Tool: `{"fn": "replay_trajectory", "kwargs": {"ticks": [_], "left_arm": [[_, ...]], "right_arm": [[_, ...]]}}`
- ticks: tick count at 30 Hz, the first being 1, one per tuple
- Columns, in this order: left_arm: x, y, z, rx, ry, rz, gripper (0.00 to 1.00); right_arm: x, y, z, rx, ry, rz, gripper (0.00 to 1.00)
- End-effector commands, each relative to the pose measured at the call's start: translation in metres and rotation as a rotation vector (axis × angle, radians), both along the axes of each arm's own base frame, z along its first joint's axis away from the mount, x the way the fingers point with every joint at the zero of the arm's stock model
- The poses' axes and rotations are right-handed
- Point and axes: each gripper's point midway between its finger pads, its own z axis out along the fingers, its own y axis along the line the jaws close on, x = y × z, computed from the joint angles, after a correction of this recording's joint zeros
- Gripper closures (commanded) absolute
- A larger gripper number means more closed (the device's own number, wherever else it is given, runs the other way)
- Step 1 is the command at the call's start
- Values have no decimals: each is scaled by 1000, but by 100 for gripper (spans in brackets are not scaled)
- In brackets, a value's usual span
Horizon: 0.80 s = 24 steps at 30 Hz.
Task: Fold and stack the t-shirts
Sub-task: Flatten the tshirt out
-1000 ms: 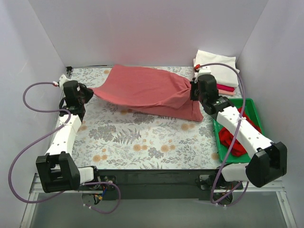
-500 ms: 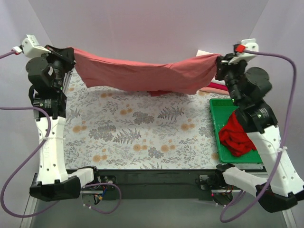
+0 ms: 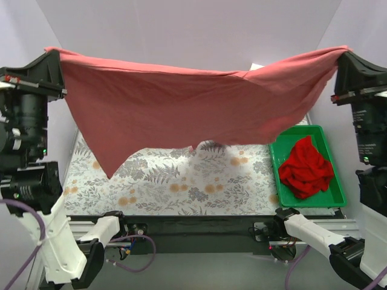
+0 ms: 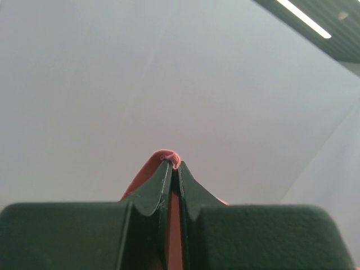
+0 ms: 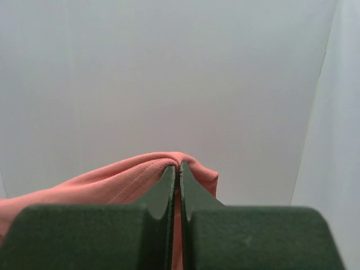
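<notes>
A dusty salmon-red t-shirt [image 3: 175, 109] hangs spread wide in the air between both arms, high above the flower-patterned table [image 3: 175, 184]. My left gripper [image 3: 53, 55] is shut on its left corner [image 4: 166, 156]. My right gripper [image 3: 346, 53] is shut on its right corner [image 5: 140, 173]. The cloth sags in the middle and a point hangs down at lower left. A bright red t-shirt [image 3: 305, 167] lies crumpled in the green tray [image 3: 336, 193]. The folded stack at the back right is mostly hidden behind the cloth.
The green tray stands at the table's right edge. White walls close in the back and both sides. A white corner of the stack [image 3: 256, 67] peeks above the held cloth.
Both arms have risen much higher and moved toward the camera, lifting the salmon-red t-shirt off the table. It now hangs fully spread instead of bunched.
</notes>
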Motion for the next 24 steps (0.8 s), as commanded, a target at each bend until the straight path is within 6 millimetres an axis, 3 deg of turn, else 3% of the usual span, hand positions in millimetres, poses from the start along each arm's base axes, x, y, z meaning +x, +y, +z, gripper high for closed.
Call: {"fn": "replay_trajectory", "kwargs": {"ticks": [1, 5, 8, 11, 15, 17, 18, 20, 21, 22, 24], "left_arm": [[-42, 2, 18, 14, -61, 37, 100], [-77, 2, 34, 13, -124, 57, 100], [-92, -2, 42, 17, -156, 45, 100], [-86, -4, 40, 20, -148, 31, 100], [-52, 2, 22, 5, -77, 40, 100], [-32, 6, 9, -12, -46, 48, 100], [-6, 9, -15, -28, 23, 48, 100], [19, 20, -36, -63, 65, 85, 100], [47, 25, -72, -83, 153, 96, 100], [66, 27, -92, -86, 201, 101, 100], [98, 34, -130, -104, 268, 119, 100]], "right_arm": [[-43, -29, 41, 48, -139, -53, 99], [-70, -34, 55, 42, -204, -27, 99], [-86, -32, 59, 52, -236, 25, 99], [-85, -29, 60, 46, -239, 38, 99], [-50, -23, 51, 32, -176, -16, 99], [-21, -17, 39, 23, -123, -54, 99], [0, -9, 26, 11, -92, -63, 99], [28, -3, 7, 3, -44, -98, 99], [58, 8, -22, -26, 24, -110, 99], [70, 5, -27, -1, 29, -150, 99], [100, 11, -55, -19, 94, -192, 99]]}}
